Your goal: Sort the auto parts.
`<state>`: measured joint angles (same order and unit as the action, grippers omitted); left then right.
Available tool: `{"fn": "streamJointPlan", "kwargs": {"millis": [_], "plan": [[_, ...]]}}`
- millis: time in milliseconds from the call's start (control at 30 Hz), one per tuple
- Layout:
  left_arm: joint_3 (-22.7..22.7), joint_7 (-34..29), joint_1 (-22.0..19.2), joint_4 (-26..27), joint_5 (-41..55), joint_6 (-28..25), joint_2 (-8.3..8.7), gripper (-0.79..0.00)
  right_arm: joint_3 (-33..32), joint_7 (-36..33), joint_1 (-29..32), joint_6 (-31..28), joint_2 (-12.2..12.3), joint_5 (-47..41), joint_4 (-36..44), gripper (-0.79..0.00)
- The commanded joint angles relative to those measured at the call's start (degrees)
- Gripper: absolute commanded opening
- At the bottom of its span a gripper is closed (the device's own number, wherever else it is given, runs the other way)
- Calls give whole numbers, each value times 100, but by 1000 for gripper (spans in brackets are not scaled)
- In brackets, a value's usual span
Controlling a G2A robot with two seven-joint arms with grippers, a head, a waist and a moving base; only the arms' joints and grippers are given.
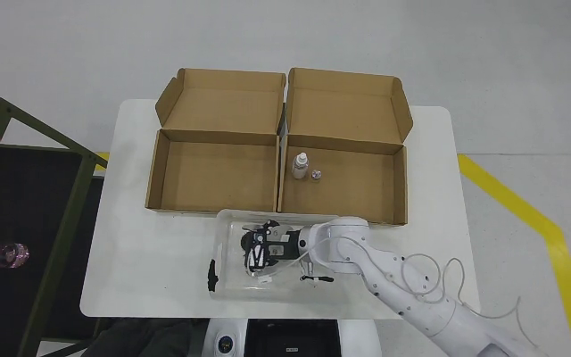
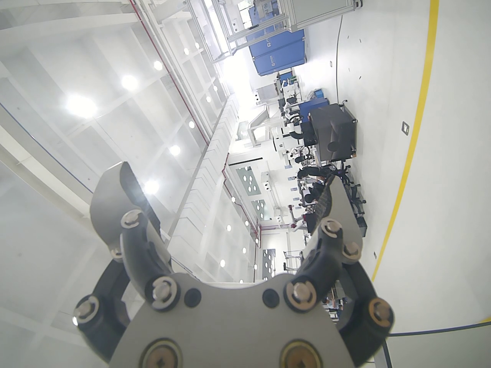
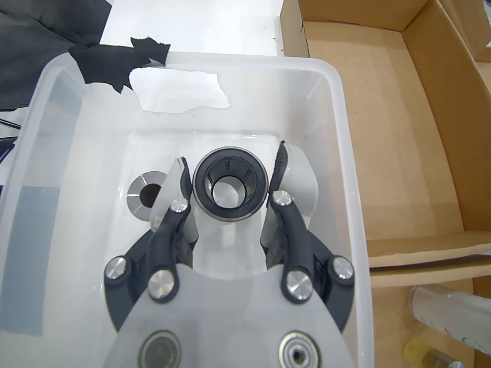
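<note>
- Table (image 1: 134, 250): the top view gives the layout, with the left box (image 1: 157, 178) and right box (image 1: 357, 183) open side by side and a clear bin (image 1: 227, 272) nearer me.
- Right box: a bottle (image 1: 302, 164) sits near the wall next to the left box.
- My right gripper (image 3: 232, 155): the right wrist view resolves it in the bin, part open, gripping an upright bearing (image 3: 202, 189).
- My left gripper (image 2: 226, 174): wide, empty, facing the ceiling.
- Bushing (image 3: 135, 187): on the bin floor, just beside the bearing.

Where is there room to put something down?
The cardboard box beside the one holding the bottle is bare, and so is the table left of the clear bin. The bin is crowded: jaws grip the black ring there.
</note>
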<state>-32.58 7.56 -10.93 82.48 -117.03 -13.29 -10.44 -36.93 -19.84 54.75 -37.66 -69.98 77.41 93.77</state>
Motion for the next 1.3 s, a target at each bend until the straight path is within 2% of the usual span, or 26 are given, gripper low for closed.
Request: {"fn": "streamJointPlan", "kwargs": {"millis": [0,200,400,467,533,567,867,1267], "plan": [[0,0,0,0,0,0,0,0,27,-3,-19,19,-23,19,-37,-406],[0,0,0,0,0,0,0,0,123,2,-58,10,-92,32,-180,-403],[0,0,0,0,0,0,0,0,204,52,-104,-6,-162,42,-388,-434],[0,0,0,0,0,0,0,0,220,73,-126,-31,-185,11,-425,-493],[0,0,0,0,0,0,0,0,214,100,-157,-67,-204,-42,-423,-659],[0,0,0,0,0,0,0,0,201,121,-174,-98,-210,-72,-415,-785],[0,0,0,0,0,0,0,0,-115,252,-173,-375,-180,-423,-175,-785],[0,0,0,0,0,0,0,0,-804,366,16,-499,-36,-692,583,-785]]}}
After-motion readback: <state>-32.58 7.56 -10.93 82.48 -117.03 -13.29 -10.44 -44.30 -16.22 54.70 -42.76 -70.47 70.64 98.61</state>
